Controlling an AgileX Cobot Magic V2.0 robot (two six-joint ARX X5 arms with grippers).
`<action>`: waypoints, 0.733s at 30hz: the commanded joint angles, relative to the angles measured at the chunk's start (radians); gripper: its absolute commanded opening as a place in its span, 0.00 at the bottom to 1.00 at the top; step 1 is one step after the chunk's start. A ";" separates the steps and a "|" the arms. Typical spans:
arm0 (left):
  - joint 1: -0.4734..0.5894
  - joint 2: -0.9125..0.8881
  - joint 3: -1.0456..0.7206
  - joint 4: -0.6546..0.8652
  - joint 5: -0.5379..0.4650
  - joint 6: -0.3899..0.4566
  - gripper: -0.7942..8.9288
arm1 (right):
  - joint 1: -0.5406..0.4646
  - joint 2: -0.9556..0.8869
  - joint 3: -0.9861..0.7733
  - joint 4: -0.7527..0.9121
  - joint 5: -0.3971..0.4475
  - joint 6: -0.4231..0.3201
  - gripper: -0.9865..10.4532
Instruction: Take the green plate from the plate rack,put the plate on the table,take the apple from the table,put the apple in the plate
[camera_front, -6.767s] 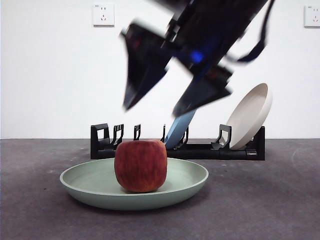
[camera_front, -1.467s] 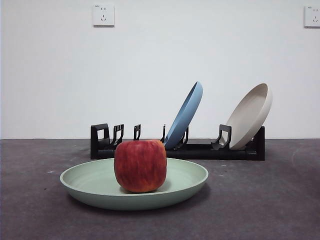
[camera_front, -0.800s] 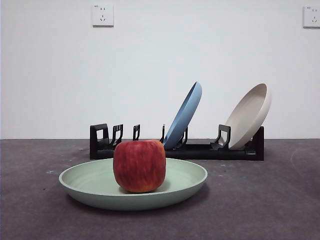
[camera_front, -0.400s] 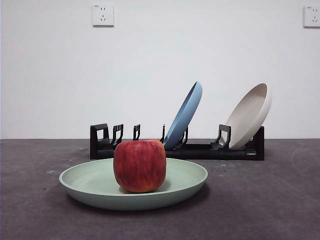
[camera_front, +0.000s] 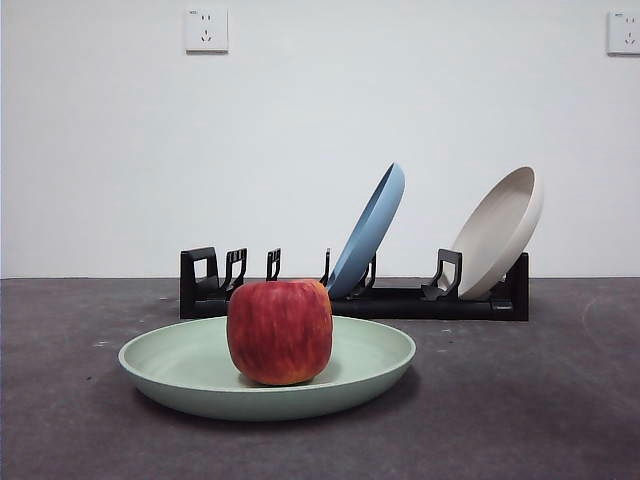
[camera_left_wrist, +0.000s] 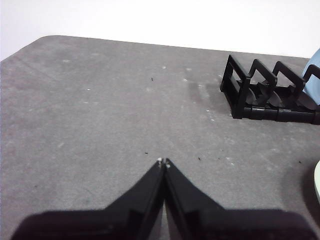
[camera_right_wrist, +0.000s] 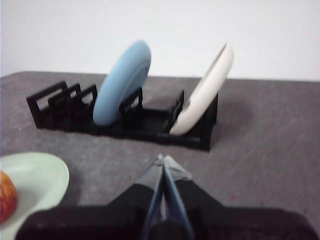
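Note:
The red apple (camera_front: 280, 332) sits inside the pale green plate (camera_front: 370, 365), which lies flat on the dark grey table (camera_front: 540, 400) in front of the black plate rack (camera_front: 400, 298). No gripper shows in the front view. My left gripper (camera_left_wrist: 163, 161) is shut with nothing in it, over bare table beside the rack's (camera_left_wrist: 265, 95) empty end. My right gripper (camera_right_wrist: 161, 161) is shut and empty too, back from the rack (camera_right_wrist: 120, 117), with the green plate's edge (camera_right_wrist: 45, 175) and a sliver of the apple (camera_right_wrist: 6, 195) off to its side.
A blue plate (camera_front: 368, 232) leans in the rack's middle slots and a beige plate (camera_front: 497, 232) leans at its right end. Several empty brackets (camera_front: 230, 268) stand at the rack's left end. White wall with two sockets behind.
An arm that hung over the rack 7.2 s ago has left the front view. Over the last second nothing on the table has moved; the apple stays in the plate.

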 joint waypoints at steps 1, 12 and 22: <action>0.003 -0.003 -0.010 -0.004 0.004 -0.003 0.08 | 0.000 -0.039 -0.061 0.011 0.004 0.028 0.09; 0.003 -0.003 -0.010 -0.004 0.004 -0.003 0.08 | 0.000 -0.074 -0.114 -0.039 0.004 0.059 0.09; 0.003 -0.003 -0.010 -0.004 0.004 -0.003 0.08 | 0.000 -0.073 -0.114 -0.033 0.005 0.091 0.09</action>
